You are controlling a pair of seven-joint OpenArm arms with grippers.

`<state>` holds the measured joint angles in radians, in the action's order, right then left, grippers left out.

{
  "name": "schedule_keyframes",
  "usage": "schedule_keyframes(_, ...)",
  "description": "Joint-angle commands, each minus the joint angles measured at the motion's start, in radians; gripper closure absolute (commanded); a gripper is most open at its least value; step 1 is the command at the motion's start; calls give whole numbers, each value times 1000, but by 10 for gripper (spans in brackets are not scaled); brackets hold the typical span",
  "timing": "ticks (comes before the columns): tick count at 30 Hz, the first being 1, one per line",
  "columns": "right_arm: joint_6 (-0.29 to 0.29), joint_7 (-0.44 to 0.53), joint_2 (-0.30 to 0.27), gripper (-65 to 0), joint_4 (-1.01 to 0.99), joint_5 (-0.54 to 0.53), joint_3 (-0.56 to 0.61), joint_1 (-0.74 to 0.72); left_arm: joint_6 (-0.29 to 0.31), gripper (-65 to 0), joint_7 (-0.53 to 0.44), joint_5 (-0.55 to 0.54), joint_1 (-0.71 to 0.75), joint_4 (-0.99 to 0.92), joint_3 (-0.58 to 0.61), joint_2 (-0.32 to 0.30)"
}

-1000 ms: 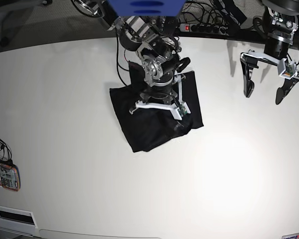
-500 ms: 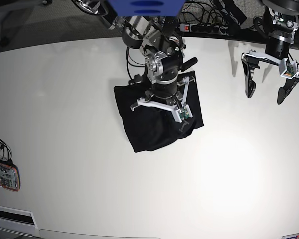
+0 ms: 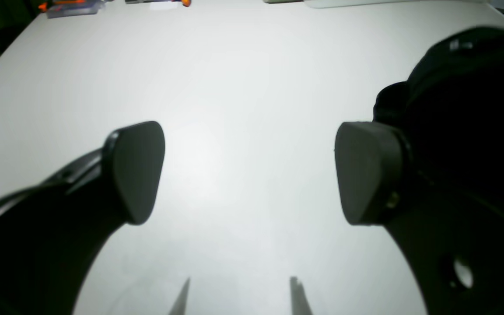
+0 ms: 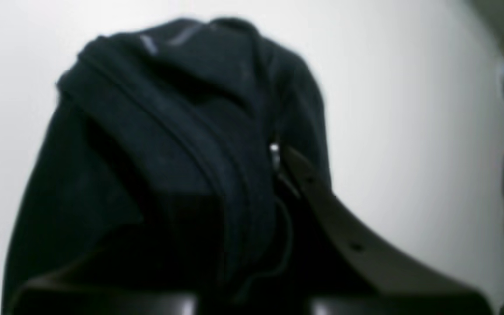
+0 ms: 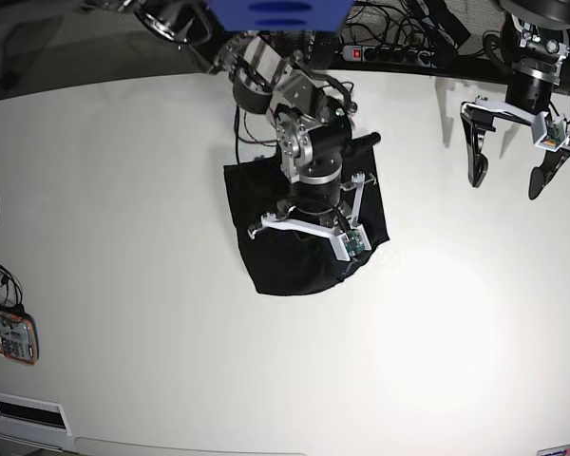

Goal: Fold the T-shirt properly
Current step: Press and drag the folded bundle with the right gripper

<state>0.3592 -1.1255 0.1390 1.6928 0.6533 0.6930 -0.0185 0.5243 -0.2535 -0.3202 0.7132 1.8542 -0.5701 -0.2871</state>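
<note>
Holding a bunched fold of the T-shirt (image 5: 299,261) in my right gripper (image 5: 309,237), jaws closed on cloth near its front edge. My left gripper (image 5: 506,176) hangs wide apart, holding nothing, over bare table (image 5: 437,332) at the far corner. Broad open surface lies ahead. No legible writing anywhere.

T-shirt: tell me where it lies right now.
In the base view, the T-shirt lies bunched on the white table, upper centre, directly beneath the right gripper.

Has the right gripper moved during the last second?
Yes. In the base view the right gripper moved down the image over the black cloth T-shirt, away from the power strip.
</note>
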Motion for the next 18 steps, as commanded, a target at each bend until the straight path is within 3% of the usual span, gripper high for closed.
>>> schedule_keyframes(1, 5, 20, 17, 0, 2, 3, 17, -34, 0, -581, -27, -17, 6, 17, -6, -10)
schedule_keyframes(12, 286, 26, 17, 0, -72, -30, 129, -64, 0, -581, -27, -17, 6, 17, 5, -13)
schedule_keyframes(18, 291, 23, 17, 0, -72, -33, 101, -96, 0, -581, -31, -17, 6, 17, 11, -16)
